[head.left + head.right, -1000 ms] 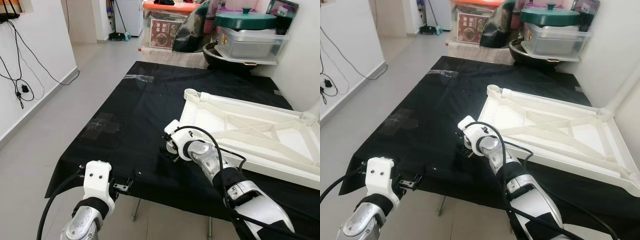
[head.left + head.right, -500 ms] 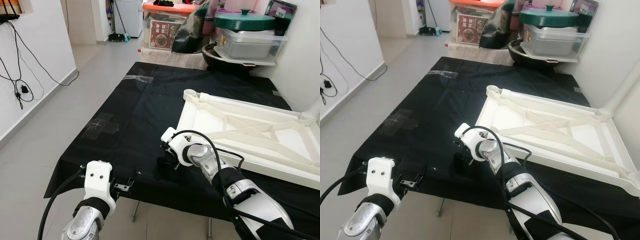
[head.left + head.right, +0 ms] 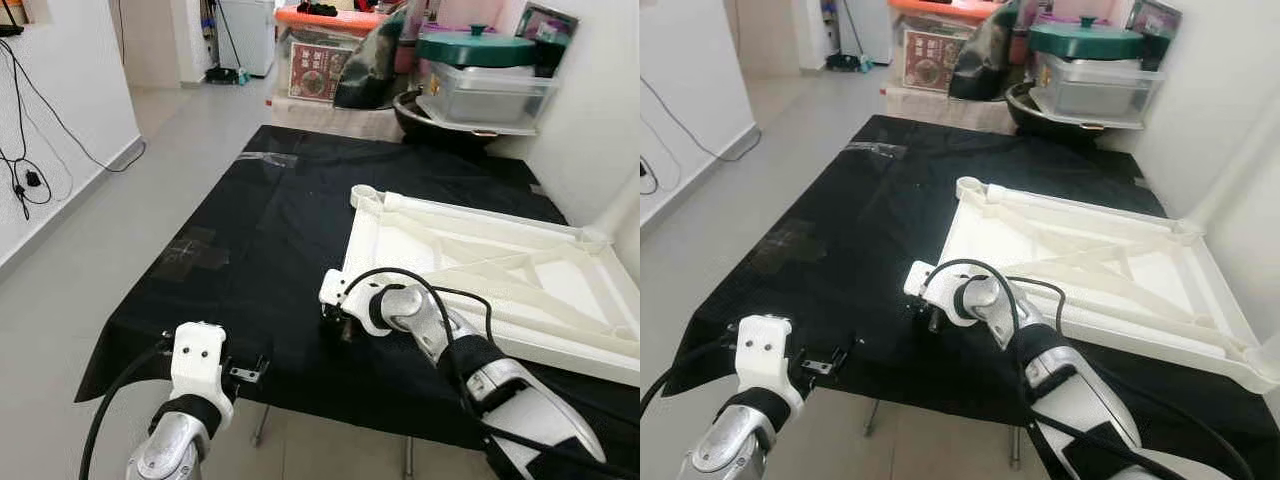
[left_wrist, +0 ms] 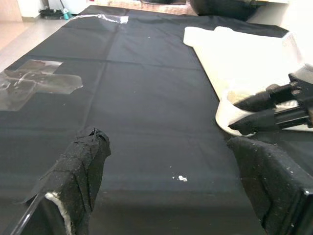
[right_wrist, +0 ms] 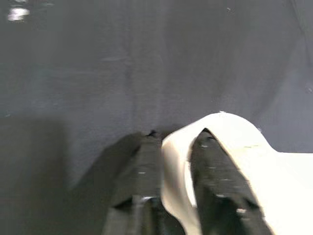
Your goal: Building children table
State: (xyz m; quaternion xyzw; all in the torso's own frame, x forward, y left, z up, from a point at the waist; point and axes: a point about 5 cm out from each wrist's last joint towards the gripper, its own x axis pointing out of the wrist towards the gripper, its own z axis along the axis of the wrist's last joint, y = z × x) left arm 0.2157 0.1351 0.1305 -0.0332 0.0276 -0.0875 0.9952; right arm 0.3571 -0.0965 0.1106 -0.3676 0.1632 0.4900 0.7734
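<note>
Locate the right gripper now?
In the left eye view the right gripper is low over the black cloth at the near left corner of the upturned white tabletop, its fingers straddling that corner's rim.

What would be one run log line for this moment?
right end effector: shut on corner socket of white plastic upturned tabletop | left end effector: open, idle at black cloth edge

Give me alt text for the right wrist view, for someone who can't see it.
The right end effector has its two black fingers closed on the rounded corner of a white tabletop, one finger on each side of the rim. Behind them lies a black cloth.
</note>
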